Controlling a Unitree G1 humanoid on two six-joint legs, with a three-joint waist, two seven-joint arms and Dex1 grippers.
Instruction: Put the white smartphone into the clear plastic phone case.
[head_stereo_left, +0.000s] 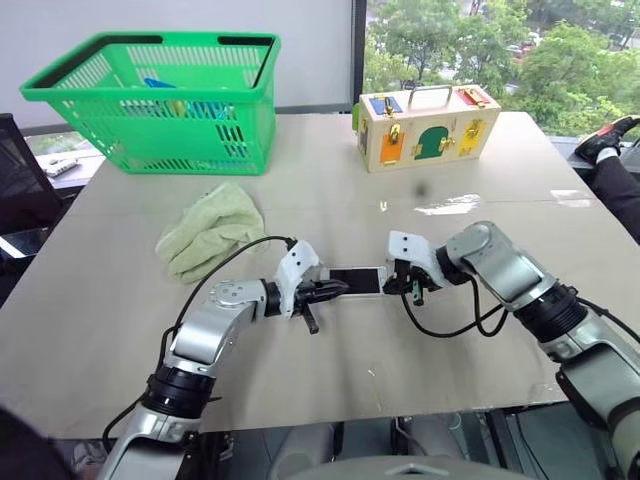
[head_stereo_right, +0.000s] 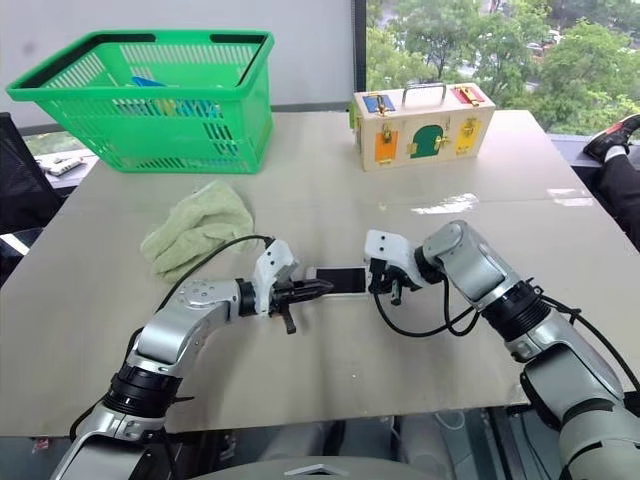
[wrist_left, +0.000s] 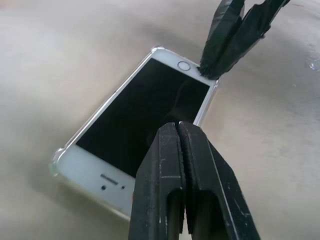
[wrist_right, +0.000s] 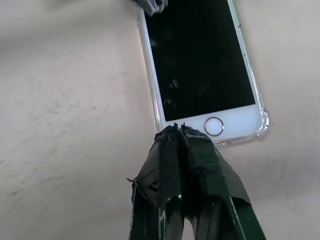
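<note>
The white smartphone (wrist_left: 145, 105) lies screen up on the table, inside the rim of the clear plastic phone case (wrist_left: 56, 162), whose bumper corners show around it (wrist_right: 263, 122). In the head views the phone (head_stereo_left: 355, 281) sits between my two grippers. My left gripper (head_stereo_left: 335, 290) is shut, and its tips (wrist_left: 179, 127) are at the long side of the phone, near the middle of the screen. My right gripper (head_stereo_left: 397, 284) is also shut, with its taped tips (wrist_right: 177, 131) touching the edge of the phone beside the home button.
A green basket (head_stereo_left: 150, 100) stands at the back left, with a pale green cloth (head_stereo_left: 210, 235) in front of it. A wooden lock box (head_stereo_left: 425, 125) sits at the back right. A person's shoe (head_stereo_left: 608, 140) shows past the table's right edge.
</note>
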